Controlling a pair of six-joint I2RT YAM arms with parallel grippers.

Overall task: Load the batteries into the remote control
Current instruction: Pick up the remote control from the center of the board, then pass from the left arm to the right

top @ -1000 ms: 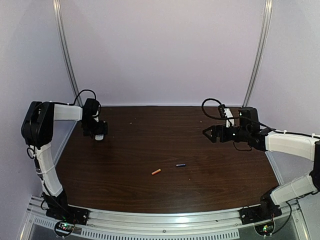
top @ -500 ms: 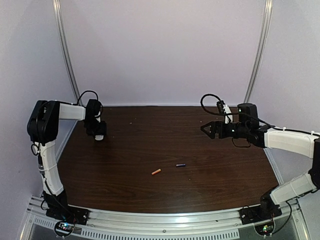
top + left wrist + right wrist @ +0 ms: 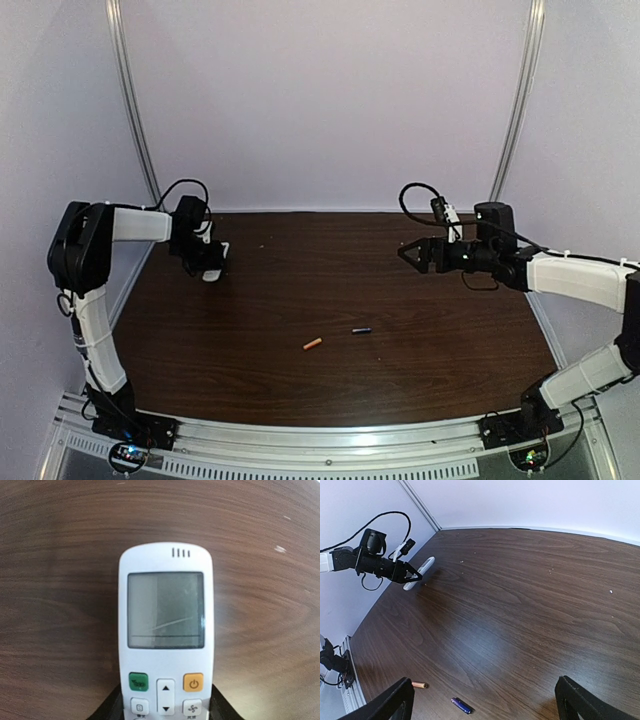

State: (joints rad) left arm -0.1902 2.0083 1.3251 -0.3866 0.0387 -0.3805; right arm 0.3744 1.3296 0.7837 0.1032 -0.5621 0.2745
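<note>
The white remote control [image 3: 165,630] faces my left wrist camera, buttons and screen up, its lower end between the fingers of my left gripper [image 3: 166,711], which is shut on it. In the top view that gripper [image 3: 206,260] holds the remote [image 3: 214,271] at the table's far left, just above the wood. The orange battery [image 3: 312,343] and the dark purple-blue battery [image 3: 361,329] lie apart near the table's middle. My right gripper [image 3: 408,253] hangs wide open and empty at the far right, well above the batteries; its view shows both, the orange one [image 3: 419,684] and the purple-blue one [image 3: 461,705].
The dark wood table [image 3: 330,380] ends at a metal rail along the near edge. Pale walls and two slanted metal posts close the back. A few small crumbs lie on the wood at the far side [image 3: 550,570].
My left gripper has swung slightly right and turned with the remote, which now sticks out toward the table's middle. My right gripper has drifted a little left. The batteries have not moved.
</note>
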